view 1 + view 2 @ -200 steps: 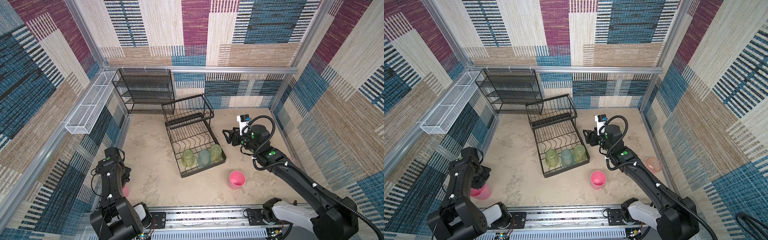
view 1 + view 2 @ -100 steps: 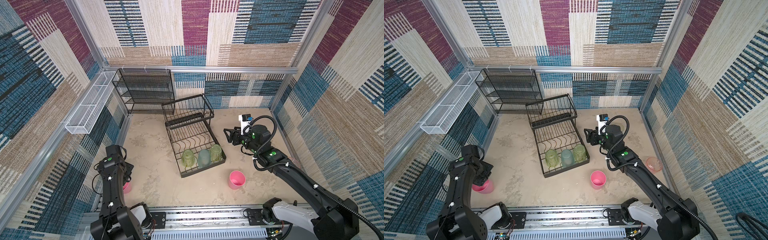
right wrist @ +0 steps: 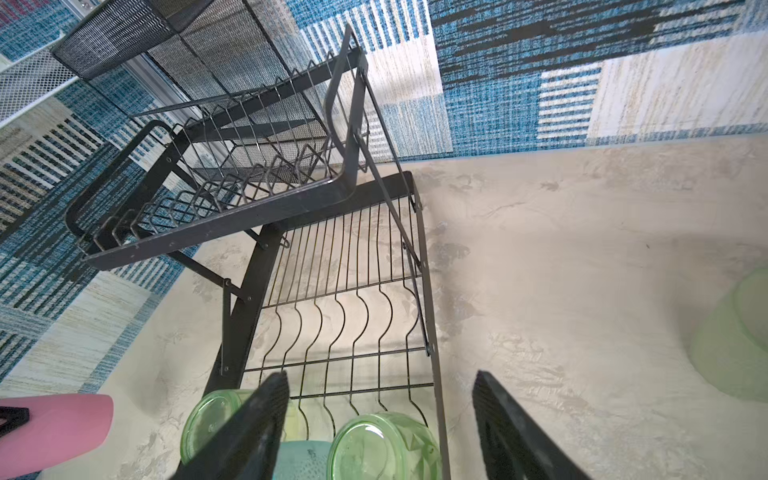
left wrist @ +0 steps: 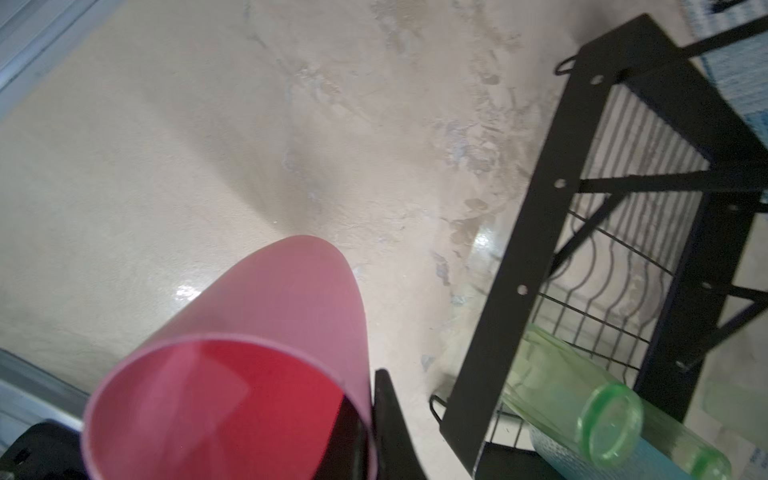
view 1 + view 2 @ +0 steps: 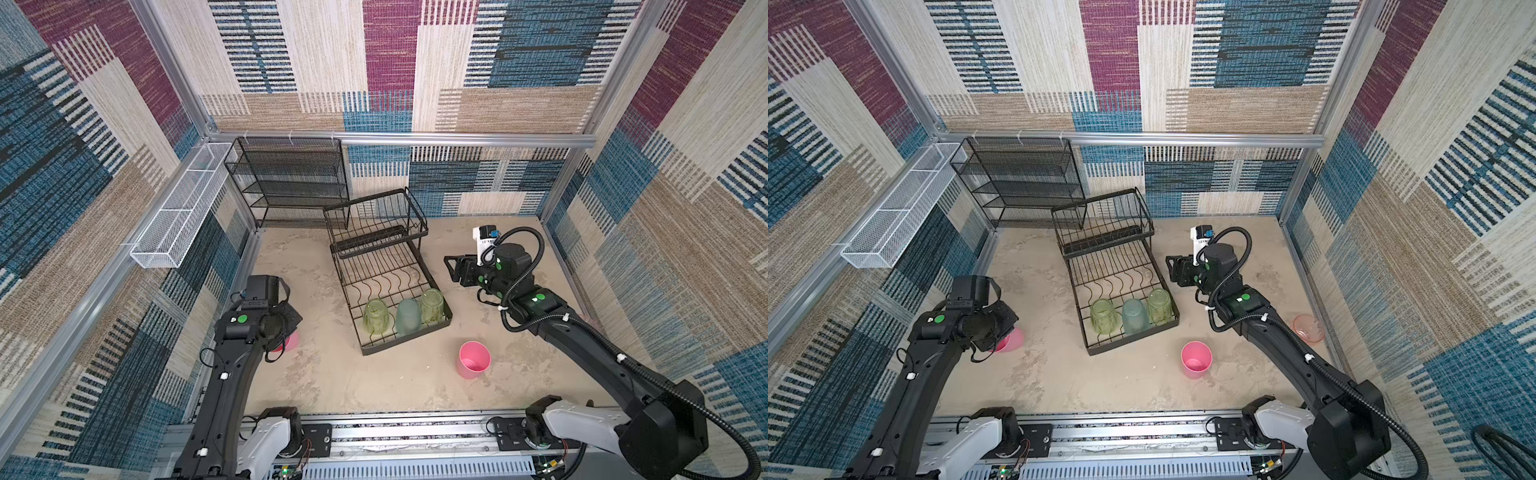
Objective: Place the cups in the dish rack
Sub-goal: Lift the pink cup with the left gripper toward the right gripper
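At the near left, the left gripper (image 4: 372, 419) is closed tight on the wall of a held pink cup (image 4: 266, 316), one finger inside the mouth and one outside. The cup is tipped, apparently lifted off the beige table (image 5: 332, 386), well left of the rack.

Near and right of centre, a standing pink cup (image 5: 473, 359) sits upright and alone on the table. A little farther, by the right wall, a translucent reddish-pink cup (image 5: 1308, 328) lies partly behind the right arm.

In the middle stands the black wire dish rack (image 5: 374, 274), angled. Along its near edge three cups rest mouth down in a row: a yellow-green cup (image 5: 376, 316), a teal cup (image 5: 407, 316) and a second yellow-green cup (image 5: 432, 305), touching or nearly so. The wavy wires and the raised basket tier behind them are bare.

Just right of the rack, the right gripper (image 3: 380, 376) hovers with its jaws wide apart, holding nothing.

Against the far wall stand a black mesh shelf unit (image 5: 291, 183) and, on the left wall, a white mesh trough (image 5: 183, 212).

The cups look light, stiff and smooth, so likely slippery and easy to tip. With no handle, a pinch on the rim wall or a grip across the body seems best.
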### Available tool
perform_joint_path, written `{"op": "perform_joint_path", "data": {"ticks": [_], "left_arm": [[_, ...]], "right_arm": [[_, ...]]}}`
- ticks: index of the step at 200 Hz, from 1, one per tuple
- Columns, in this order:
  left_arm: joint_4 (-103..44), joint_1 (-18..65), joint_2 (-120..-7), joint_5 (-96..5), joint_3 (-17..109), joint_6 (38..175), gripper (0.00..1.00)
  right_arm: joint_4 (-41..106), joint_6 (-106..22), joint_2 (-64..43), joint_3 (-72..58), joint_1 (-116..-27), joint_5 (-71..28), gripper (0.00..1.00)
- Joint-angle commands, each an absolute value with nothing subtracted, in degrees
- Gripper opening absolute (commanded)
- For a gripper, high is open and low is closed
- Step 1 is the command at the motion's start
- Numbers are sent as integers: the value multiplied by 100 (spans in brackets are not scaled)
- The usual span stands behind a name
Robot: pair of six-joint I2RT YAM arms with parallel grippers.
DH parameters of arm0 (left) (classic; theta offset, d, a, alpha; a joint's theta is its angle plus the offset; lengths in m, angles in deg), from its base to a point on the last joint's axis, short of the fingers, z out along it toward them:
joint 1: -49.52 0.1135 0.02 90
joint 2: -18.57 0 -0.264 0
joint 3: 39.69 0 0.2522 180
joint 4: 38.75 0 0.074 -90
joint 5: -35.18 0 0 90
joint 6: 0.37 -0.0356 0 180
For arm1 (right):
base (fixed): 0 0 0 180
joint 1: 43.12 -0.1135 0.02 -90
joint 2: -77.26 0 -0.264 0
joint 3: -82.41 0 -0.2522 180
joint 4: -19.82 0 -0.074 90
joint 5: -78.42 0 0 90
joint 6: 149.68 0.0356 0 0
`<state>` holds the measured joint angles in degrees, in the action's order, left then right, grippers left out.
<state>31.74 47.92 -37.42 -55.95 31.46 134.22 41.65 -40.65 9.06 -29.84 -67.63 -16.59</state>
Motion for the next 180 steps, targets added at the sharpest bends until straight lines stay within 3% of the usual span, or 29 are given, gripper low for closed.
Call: {"op": "perform_joint_path", "data": {"ticks": [1,84,111,180], "left_arm": [[3034,4382,-3682,-5493,3449,13586,0],[1693,2406,-4352,-4595,4619,13364,0],[1107,1870,-4700,-4349,4898,13252,4],[-790,1525,-5754,-3469,5406,13464,6]], "right_arm": [[4210,-3916,914,-2917,-6773,-1746,73],[4346,-3744,819,-2525,-6773,-1990,73],[4420,-3629,786,-2351,-6755,-2111,73],[4421,-2928,397,-1711,-6195,-3203,73]]}}
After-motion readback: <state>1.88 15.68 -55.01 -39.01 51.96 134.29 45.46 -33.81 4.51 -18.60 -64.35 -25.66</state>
